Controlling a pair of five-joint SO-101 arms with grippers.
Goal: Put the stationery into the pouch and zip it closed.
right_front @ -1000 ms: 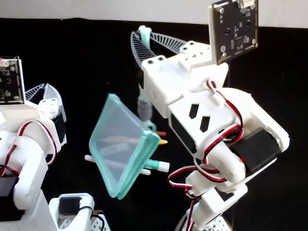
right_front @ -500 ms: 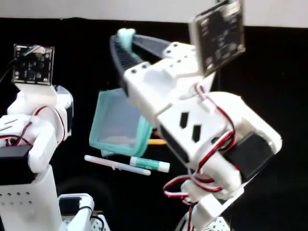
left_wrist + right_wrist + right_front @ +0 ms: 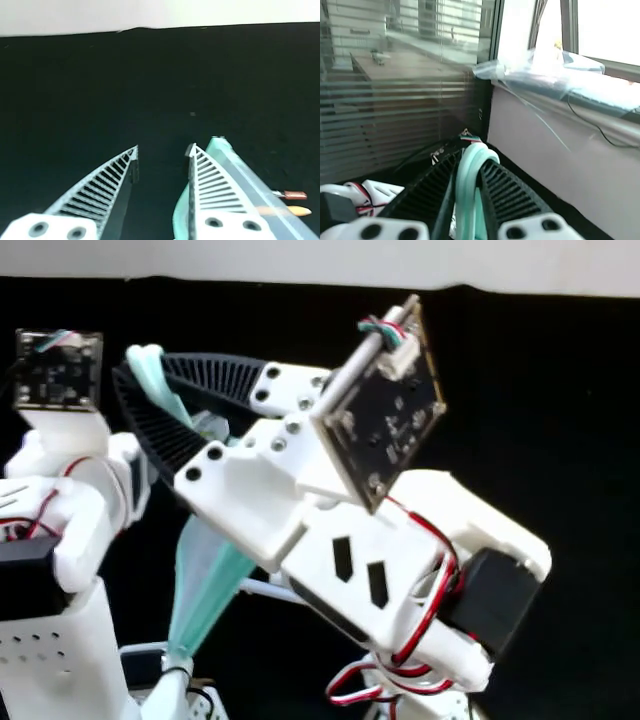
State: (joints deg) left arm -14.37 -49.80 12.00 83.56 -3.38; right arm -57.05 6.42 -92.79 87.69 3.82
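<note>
**Pouch swung edge-on as the right arm sweeps left**

Since a second ago, the right arm (image 3: 400,560) has swung across toward the left arm (image 3: 60,530). With it, the teal see-through pouch (image 3: 200,580) has turned from showing its broad face to hanging thin and edge-on.

Everything sits over the black tabletop (image 3: 560,390). The right arm is the biggest thing in the high view and stands in front of much of the scene. The right tool (image 3: 140,380) is raised and clamped tight on the pouch's upper rim, which shows between its ribbed fingers (image 3: 500,195) in the right wrist view. The pouch hangs down from that grip, lifted off the tabletop.

The left tool (image 3: 162,150) is spread wide and holds nothing. One of its fingers stands just beside the pouch (image 3: 235,165).

A white pen (image 3: 262,587) lies on the tabletop behind the hanging pouch. An orange pencil tip (image 3: 296,211) and a red-ended piece (image 3: 292,194) show at the pouch's far side. I cannot tell whether they are inside it.
</note>
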